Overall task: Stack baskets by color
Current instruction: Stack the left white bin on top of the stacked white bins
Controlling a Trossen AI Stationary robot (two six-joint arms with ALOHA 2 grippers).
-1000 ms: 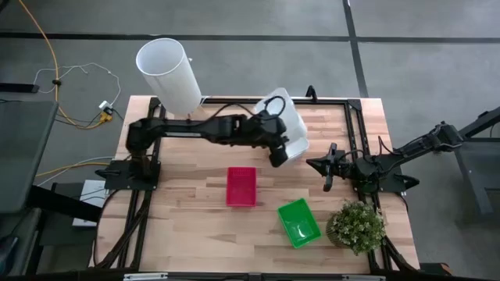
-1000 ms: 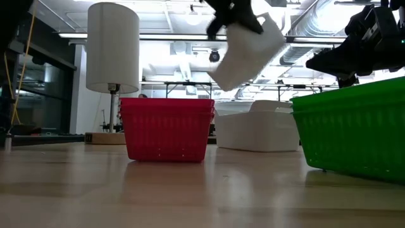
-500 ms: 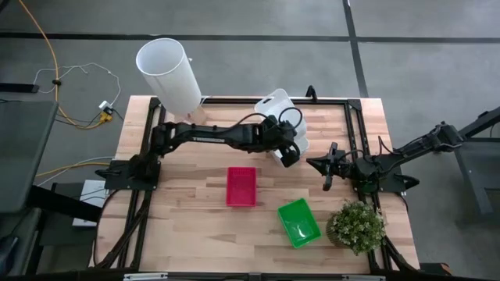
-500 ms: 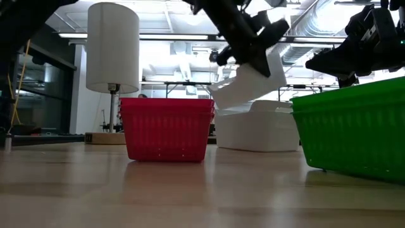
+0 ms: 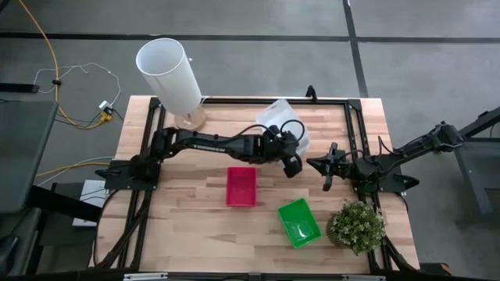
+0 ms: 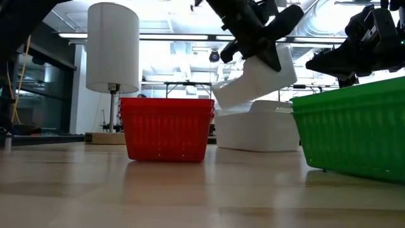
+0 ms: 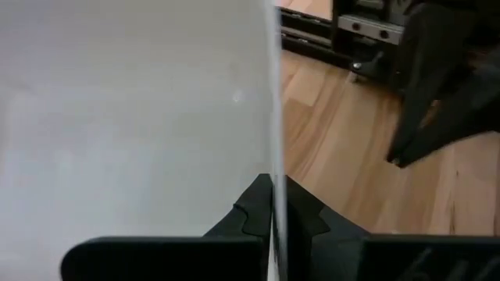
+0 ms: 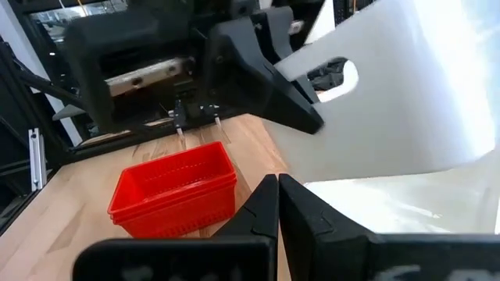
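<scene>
In the high view, the left pincer (image 5: 292, 160) is seen at upper centre of the frame, clamped on the rim of a white basket (image 5: 280, 112) that is held tilted above the white stack (image 5: 301, 142) on the table (image 5: 187, 226). A red stack (image 5: 241, 186) lies at centre and a green stack (image 5: 299, 222) at lower right, just beside a potted plant (image 5: 356, 225). The right pincer (image 5: 328, 178) is parked at centre right with its fingers pressed together on nothing. A tall white cylinder (image 5: 168, 74) stands at upper left.

In the low view, the held basket (image 6: 256, 82) is shown slanted, its lower corner just over the white stack (image 6: 256, 130) at centre; whether they touch cannot be told. The red stack (image 6: 167, 128) sits left of centre, and the green stack (image 6: 351, 126) is cut off at the right edge.

In the left wrist view, the thin white wall (image 7: 133, 117) is pinched between the fingers (image 7: 254, 211) and fills the left of the frame, hiding everything behind it.

In the right wrist view, the closed fingers (image 8: 262, 207) point toward the red stack (image 8: 176, 191) at lower left, and the white basket (image 8: 406, 101) fills the right.

The baskets are judged light, thin and slightly flexible, with smooth plastic that may slip; a rim grip at a short wall seems best. How many baskets each stack holds cannot be made out.
</scene>
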